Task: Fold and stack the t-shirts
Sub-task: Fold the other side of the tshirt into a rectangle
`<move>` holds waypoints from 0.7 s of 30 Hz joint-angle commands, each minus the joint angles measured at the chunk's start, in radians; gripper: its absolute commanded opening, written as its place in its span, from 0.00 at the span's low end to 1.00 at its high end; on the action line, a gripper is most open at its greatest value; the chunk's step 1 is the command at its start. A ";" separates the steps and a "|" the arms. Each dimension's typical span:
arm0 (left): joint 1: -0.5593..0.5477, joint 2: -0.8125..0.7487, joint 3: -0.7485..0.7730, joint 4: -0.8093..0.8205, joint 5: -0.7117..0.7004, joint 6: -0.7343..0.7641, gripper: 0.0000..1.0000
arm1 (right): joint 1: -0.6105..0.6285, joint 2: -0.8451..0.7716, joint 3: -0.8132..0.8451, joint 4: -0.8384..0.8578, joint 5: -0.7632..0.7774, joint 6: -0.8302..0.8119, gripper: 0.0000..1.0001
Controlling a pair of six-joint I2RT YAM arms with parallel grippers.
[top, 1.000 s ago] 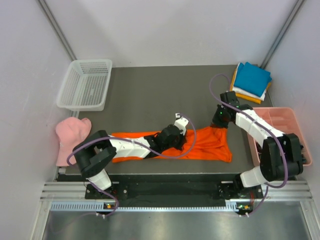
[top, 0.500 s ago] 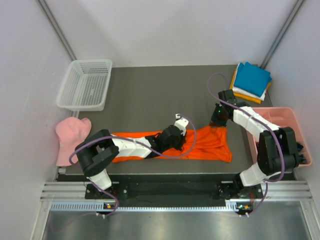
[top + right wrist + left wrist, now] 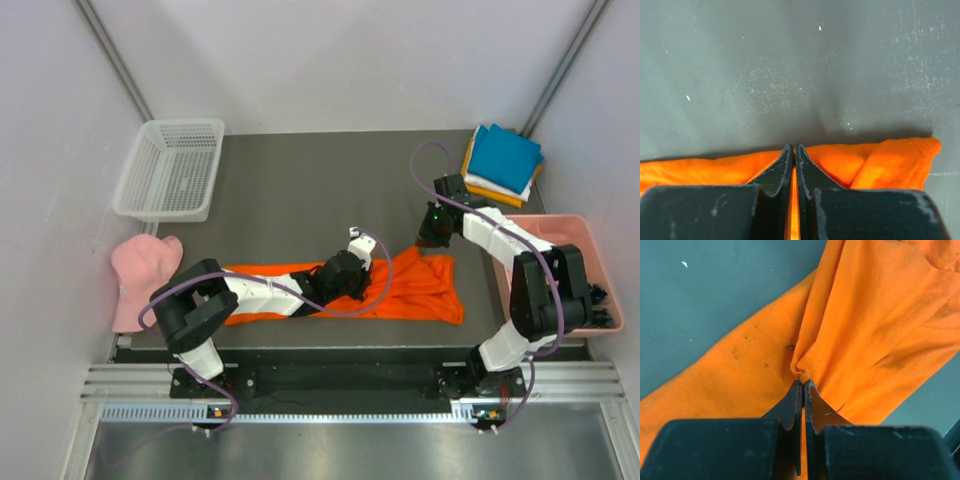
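A bright orange t-shirt point(image 3: 420, 290) lies spread in a long strip near the table's front edge. My left gripper point(image 3: 357, 274) sits low over its middle, shut on a small pinch of the orange cloth point(image 3: 803, 376), which ridges up ahead of the tips. My right gripper point(image 3: 426, 243) is at the shirt's back edge near its right end, shut on the orange hem point(image 3: 840, 160), with bare table beyond it. A stack of folded t-shirts point(image 3: 505, 158), teal on top with white and amber below, rests at the back right corner.
A white mesh basket point(image 3: 170, 170) stands at the back left. A pale pink cap point(image 3: 140, 272) lies at the left edge. A pink bin point(image 3: 565, 250) sits at the right edge beside my right arm. The dark grey table point(image 3: 300, 190) runs between basket and stack.
My right gripper has shifted a little left and away from me, drawing part of the shirt's back edge with it. The left gripper has stayed where it was.
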 commanded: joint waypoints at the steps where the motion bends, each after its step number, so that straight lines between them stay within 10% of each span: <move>1: -0.001 -0.011 -0.010 0.009 -0.003 -0.013 0.00 | 0.011 0.006 0.051 0.048 0.019 -0.019 0.00; 3: -0.001 -0.011 -0.010 0.010 0.000 -0.013 0.00 | 0.012 0.007 0.053 0.050 0.019 -0.022 0.00; 7: -0.001 -0.014 -0.012 0.009 -0.003 -0.015 0.00 | 0.009 -0.006 0.053 0.030 0.055 -0.031 0.39; 10: -0.001 -0.020 -0.015 0.009 -0.009 -0.015 0.00 | 0.011 -0.057 0.047 0.002 0.117 -0.043 0.48; 21: -0.002 -0.025 -0.017 0.010 0.008 -0.013 0.00 | 0.011 -0.302 -0.125 -0.078 0.096 -0.043 0.48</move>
